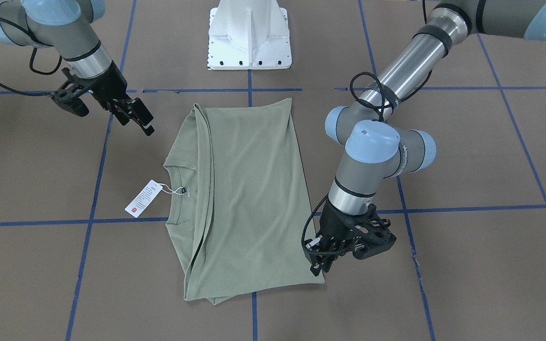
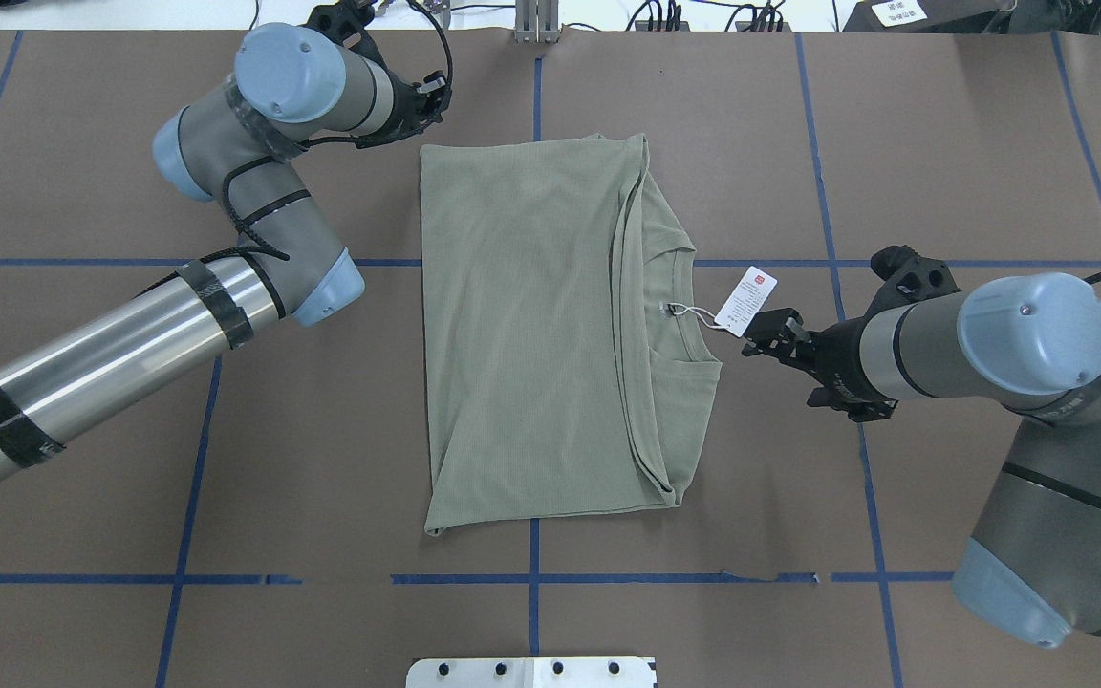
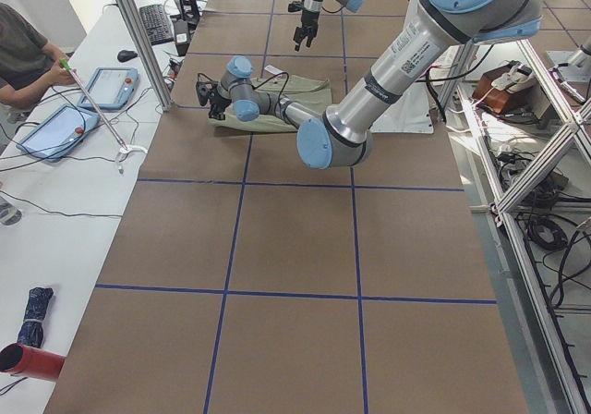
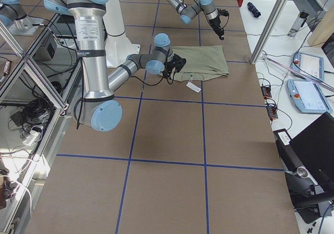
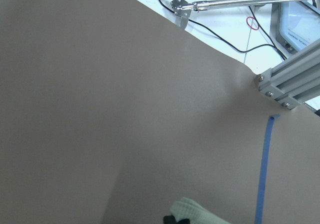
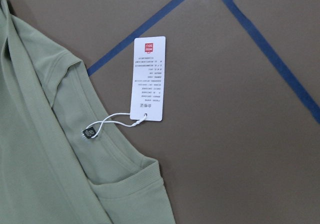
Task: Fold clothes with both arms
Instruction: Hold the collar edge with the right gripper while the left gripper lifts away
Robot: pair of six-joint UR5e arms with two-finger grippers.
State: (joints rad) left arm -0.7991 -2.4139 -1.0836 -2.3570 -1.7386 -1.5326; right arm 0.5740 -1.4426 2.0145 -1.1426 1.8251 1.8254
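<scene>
The sage-green shirt lies folded into a flat rectangle mid-table, also in the overhead view. Its collar faces my right arm, and its white hang tag with a red mark lies on the table beside it. My right gripper hovers by the tag, apart from the shirt, jaws open and empty. The right wrist view shows the tag and collar. My left gripper is at the shirt's far corner. A bit of green fabric shows at the left wrist view's bottom edge. I cannot tell whether it grips.
The white pedestal base stands at the robot's side of the table. Blue tape lines grid the brown tabletop. An aluminium frame post and cables stand past the far edge. An operator sits at a side bench with tablets.
</scene>
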